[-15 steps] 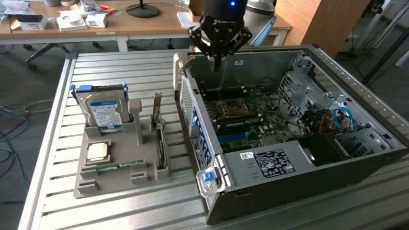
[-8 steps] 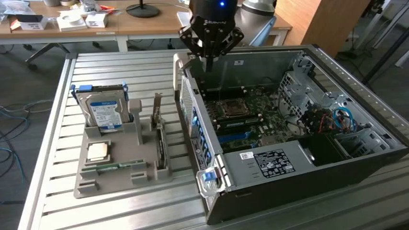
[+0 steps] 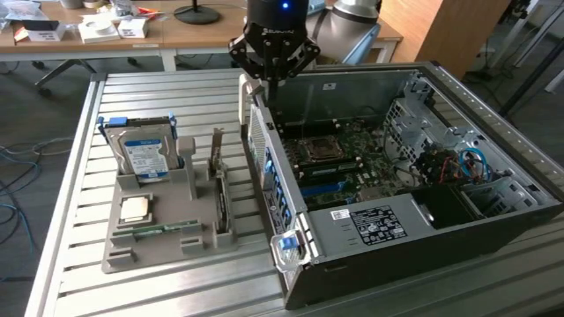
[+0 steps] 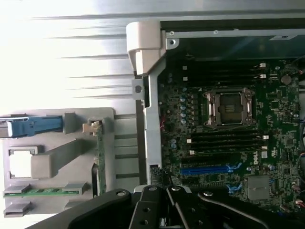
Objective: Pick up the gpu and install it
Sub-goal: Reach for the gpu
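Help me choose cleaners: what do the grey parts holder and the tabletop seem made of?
Grey parts holder: probably moulded or printed plastic, matte, uniform colour, rounded blocky forms. Tabletop: likely aluminium, ribbed silvery slats that catch the light.

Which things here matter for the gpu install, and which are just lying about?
Job:
- gpu, upright in the grey holder
- open computer case with its motherboard
- gripper, shut, over the case

Lying about:
- hard drive
- memory stick
- processor chip
- boxes on the far desk
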Controlling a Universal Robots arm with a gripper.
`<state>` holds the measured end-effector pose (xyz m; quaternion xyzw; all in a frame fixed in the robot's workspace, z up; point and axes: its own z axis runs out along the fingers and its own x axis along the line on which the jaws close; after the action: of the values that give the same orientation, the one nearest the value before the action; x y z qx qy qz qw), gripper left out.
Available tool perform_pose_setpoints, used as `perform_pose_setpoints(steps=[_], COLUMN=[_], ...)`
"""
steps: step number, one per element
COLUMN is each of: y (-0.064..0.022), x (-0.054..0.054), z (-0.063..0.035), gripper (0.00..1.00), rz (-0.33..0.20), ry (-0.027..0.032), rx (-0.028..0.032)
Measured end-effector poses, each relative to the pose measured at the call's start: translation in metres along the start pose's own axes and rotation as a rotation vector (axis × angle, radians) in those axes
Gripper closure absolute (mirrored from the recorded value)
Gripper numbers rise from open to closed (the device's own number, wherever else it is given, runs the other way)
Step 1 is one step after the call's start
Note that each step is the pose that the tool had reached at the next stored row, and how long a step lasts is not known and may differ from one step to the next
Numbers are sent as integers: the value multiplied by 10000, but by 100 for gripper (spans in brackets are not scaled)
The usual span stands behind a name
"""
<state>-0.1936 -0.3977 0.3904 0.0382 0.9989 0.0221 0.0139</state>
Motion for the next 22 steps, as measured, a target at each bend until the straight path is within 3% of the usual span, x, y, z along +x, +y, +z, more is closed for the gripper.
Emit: perform_pose_setpoints(steps=[13,22], y=[-14,-16], x=[449,678], z=[17,35], gripper=[89,89], rz=[40,63], ry=[-4,-6], rx=[1,2])
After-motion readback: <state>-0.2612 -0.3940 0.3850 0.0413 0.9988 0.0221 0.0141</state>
